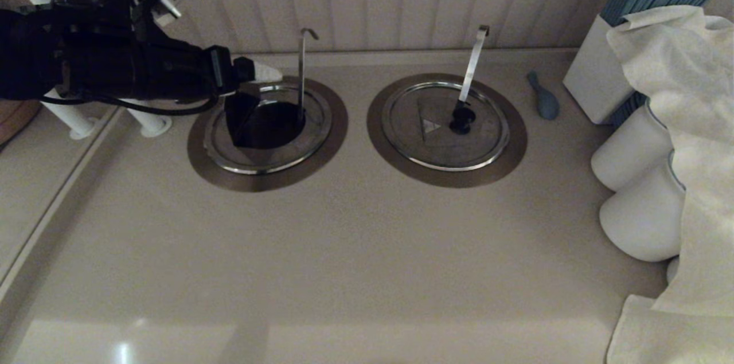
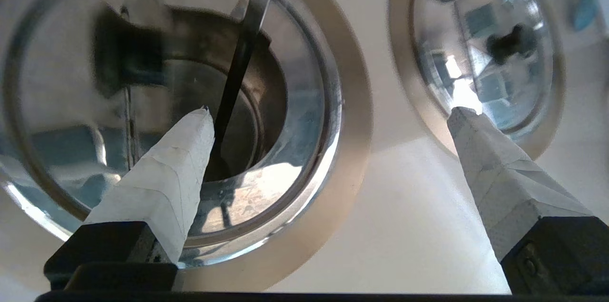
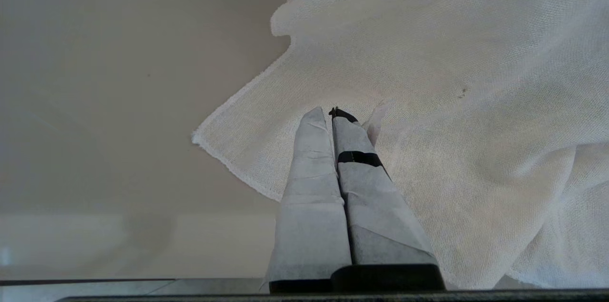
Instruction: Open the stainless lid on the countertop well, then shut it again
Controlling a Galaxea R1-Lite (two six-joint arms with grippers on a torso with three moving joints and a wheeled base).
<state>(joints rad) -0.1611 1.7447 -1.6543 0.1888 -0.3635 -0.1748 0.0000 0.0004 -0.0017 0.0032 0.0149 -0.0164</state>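
**Lid folded open, wide pincer above the well**

The stainless lid point(image 1: 269, 143) is seen left of centre in the head view, seated in the countertop well point(image 1: 265, 179). Its wedge flap is folded up, so a dark opening is exposed beside the thin hooked handle point(image 1: 302, 74). The left gripper point(image 2: 328, 116) is held wide open above the well's upper left rim, with nothing between its taped fingers point(image 2: 176, 169).

A slip is judged possible when closing: the raised flap could be missed or dropped hard, and the hooked handle, standing close by the fingers, could be knocked. The twin lid point(image 1: 444, 123) at centre right could also be mistaken for the target.

The right gripper point(image 3: 333, 114) is pressed shut over a white cloth point(image 3: 428, 102), parked.

The beige countertop point(image 1: 344, 261) is backed by a ribbed wall; white canisters point(image 1: 636, 180) are ranged at the right edge.
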